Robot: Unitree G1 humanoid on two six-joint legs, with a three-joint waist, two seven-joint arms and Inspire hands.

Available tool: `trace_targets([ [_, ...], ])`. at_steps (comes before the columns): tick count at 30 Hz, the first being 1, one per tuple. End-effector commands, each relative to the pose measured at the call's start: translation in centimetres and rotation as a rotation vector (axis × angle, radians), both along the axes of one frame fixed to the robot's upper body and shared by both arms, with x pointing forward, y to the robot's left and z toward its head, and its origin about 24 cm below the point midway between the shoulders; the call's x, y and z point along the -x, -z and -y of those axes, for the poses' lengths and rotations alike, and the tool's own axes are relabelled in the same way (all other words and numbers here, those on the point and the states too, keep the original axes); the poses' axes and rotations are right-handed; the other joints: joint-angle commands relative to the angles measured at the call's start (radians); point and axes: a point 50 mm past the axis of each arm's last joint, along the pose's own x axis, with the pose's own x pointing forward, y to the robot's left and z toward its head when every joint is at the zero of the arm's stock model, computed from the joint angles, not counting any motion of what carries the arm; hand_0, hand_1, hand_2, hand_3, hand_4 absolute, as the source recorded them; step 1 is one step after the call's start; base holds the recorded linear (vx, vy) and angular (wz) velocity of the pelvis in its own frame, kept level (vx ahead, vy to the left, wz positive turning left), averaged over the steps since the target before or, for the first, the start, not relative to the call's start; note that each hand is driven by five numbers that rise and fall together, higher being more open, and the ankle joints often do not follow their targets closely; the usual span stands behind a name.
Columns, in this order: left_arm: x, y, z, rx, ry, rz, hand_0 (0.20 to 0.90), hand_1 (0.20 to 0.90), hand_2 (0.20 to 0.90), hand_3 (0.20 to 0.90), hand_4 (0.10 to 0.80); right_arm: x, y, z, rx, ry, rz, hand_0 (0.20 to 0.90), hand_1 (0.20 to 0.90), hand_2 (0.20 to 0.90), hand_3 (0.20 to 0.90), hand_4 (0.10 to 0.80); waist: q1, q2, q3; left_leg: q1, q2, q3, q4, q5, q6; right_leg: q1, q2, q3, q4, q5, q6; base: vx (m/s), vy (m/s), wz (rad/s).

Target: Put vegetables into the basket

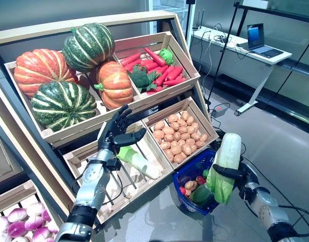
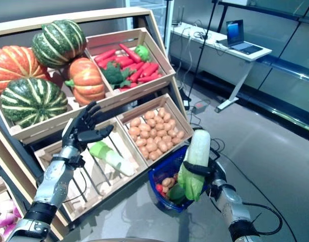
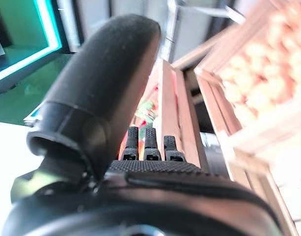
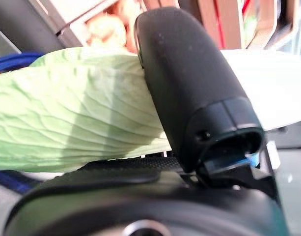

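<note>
Mock shop: produce crates [image 1: 144, 75], laptop desk [image 1: 245, 48]

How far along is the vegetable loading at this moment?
Partly done: the blue basket already holds several small vegetables. In hand: the right hand grips a Chinese cabbage upright above the basket, not yet released. Left: another cabbage lies in the crate below the open left hand.

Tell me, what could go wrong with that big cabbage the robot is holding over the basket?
The right hand grips the long cabbage only around its middle, standing upright, so it might tip or slip out. The blue basket below already holds vegetables, and the cabbage looks long for it, so it could land on the rim or poke out. The left hand, open above another cabbage in the crate, might bump the wooden rail.
</note>
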Motion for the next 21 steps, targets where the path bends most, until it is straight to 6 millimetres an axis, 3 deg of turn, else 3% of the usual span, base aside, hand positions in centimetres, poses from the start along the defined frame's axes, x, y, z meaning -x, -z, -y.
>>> trace_targets([
  [1,-1.9,-4.8,-2.5,-0.244,-0.123,0.219,0.9,0.9,0.9,0.9,0.8,-3.0,-4.3,3.7,-0.006,0.199,0.205,0.3,0.3,0.3,0.3,0.4,0.013,-0.004,-0.016,0.005,-0.003,-0.006,0.002,-0.045,0.004,0.017,-0.052,-0.024,0.002,0.02,-0.016,0.143,-0.023,-0.01],
  [5,-2.5,-4.4,-2.9,-0.393,-0.182,0.174,0.9,0.9,0.9,0.9,0.8,-3.6,-3.9,3.6,-0.041,0.248,0.187,0.3,0.3,0.3,0.3,0.4,0.021,0.005,0.005,-0.01,-0.009,-0.01,0.002,-0.043,0.001,-0.002,-0.054,-0.017,0.002,0.02,-0.016,0.022,-0.009,-0.02],
  [7,-5.1,-6.9,-2.9,-0.416,-0.231,0.207,0.9,0.9,0.9,0.9,0.8,-8.1,-7.5,2.5,-0.033,0.267,0.288,0.3,0.3,0.3,0.3,0.4,0.023,0.025,0.082,-0.092,-0.011,-0.026,0.002,-0.02,-0.007,-0.089,-0.06,-0.014,0.024,0.027,-0.021,-0.418,0.028,-0.06],
  [8,-5.5,-7.5,-2.9,-0.413,-0.24,0.223,0.9,0.9,0.9,0.9,0.8,-8.9,-8.3,2.5,-0.033,0.269,0.308,0.3,0.3,0.3,0.3,0.4,0.023,0.029,0.098,-0.105,-0.012,-0.029,0.002,-0.015,-0.007,-0.106,-0.061,-0.013,0.033,0.026,-0.022,-0.512,0.069,-0.11],
  [9,-6.8,-9.5,-2.8,-0.44,-0.287,0.27,0.9,0.9,0.9,0.9,0.8,-10.9,-10.9,2.4,-0.047,0.284,0.367,0.3,0.3,0.3,0.3,0.4,0.019,0.043,0.159,-0.158,-0.016,-0.041,0.012,0.003,-0.009,-0.167,-0.063,-0.008,0.073,0.022,-0.028,-0.381,0.05,-0.07],
  [12,-8.1,-13.0,-3.2,-0.49,-0.361,0.355,0.9,0.9,0.9,0.9,0.8,-13.0,-14.2,3.0,-0.053,0.309,0.44,0.3,0.3,0.3,0.3,0.4,0.014,0.059,0.255,-0.27,-0.024,-0.059,0.082,0.017,-0.018,-0.273,-0.071,0.004,0.152,0.012,-0.041,-0.404,0.056,0.03],
  [14,-8.6,-15.3,-3.4,-0.512,-0.425,0.413,0.9,0.9,0.9,0.9,0.8,-14.0,-16.3,3.4,-0.065,0.333,0.459,0.3,0.3,0.3,0.3,0.4,0.013,0.063,0.312,-0.382,-0.032,-0.069,0.202,0.001,-0.026,-0.386,-0.084,0.01,0.263,-0.01,-0.05,-0.273,0.056,0.07],
  [17,-8.7,-17.1,-3.6,-0.57,-0.488,0.479,0.9,0.9,0.9,0.9,0.8,-14.2,-17.2,4.3,-0.059,0.385,0.438,0.3,0.3,0.3,0.3,0.4,0.023,0.057,0.351,-0.494,-0.036,-0.071,0.351,-0.045,-0.027,-0.499,-0.106,0.003,0.394,-0.048,-0.06,-0.158,0.032,0.06],
  [21,-8.7,-19.0,-3.5,-0.821,-0.59,0.545,0.9,0.9,0.9,0.9,0.8,-14.6,-18.9,4.9,-0.078,0.413,0.459,0.3,0.3,0.3,0.3,0.4,0.043,0.054,0.383,-0.645,-0.037,-0.089,0.542,-0.128,-0.008,-0.656,-0.142,0.015,0.597,-0.115,-0.068,-0.114,0.038,0.12],
])
